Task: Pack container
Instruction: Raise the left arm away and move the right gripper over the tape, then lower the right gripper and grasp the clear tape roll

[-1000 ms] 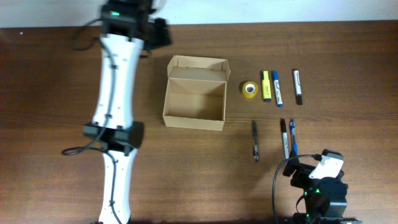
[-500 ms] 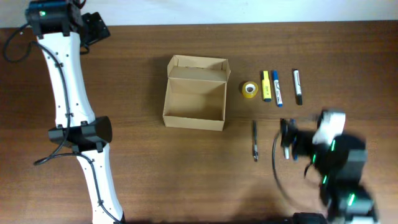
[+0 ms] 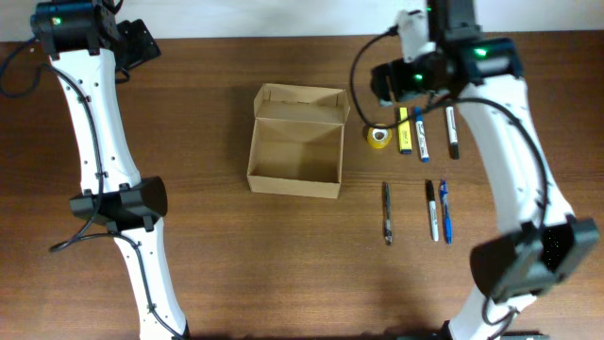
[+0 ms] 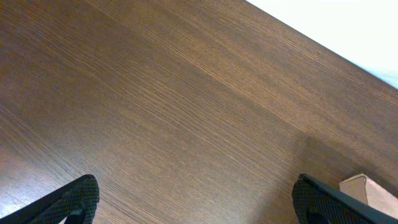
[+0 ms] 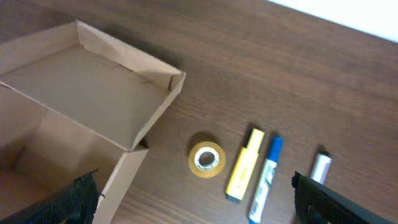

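Note:
The container [image 3: 293,185] is an open tan cardboard box at mid-table, its flap lid standing at the far side. It also shows in the right wrist view [image 5: 93,93], and one corner shows in the left wrist view [image 4: 373,190]. My right gripper [image 3: 385,83] is open and empty, hovering above the yellow tape roll [image 3: 378,136] [image 5: 206,159], just right of the box. In its own view the right gripper [image 5: 205,205] spans from the box to the markers. My left gripper [image 3: 142,42] [image 4: 199,202] is open and empty over bare table at the far left.
Right of the tape lie a yellow highlighter [image 3: 403,130], a blue marker [image 3: 420,134] and a black-and-white marker [image 3: 452,130]. Nearer the front lie a black pen [image 3: 387,213], a white marker [image 3: 431,210] and a blue pen [image 3: 444,212].
My right arm swung from the front right corner up to the back, over the tape roll. My left arm moved left to the far corner, then stayed.

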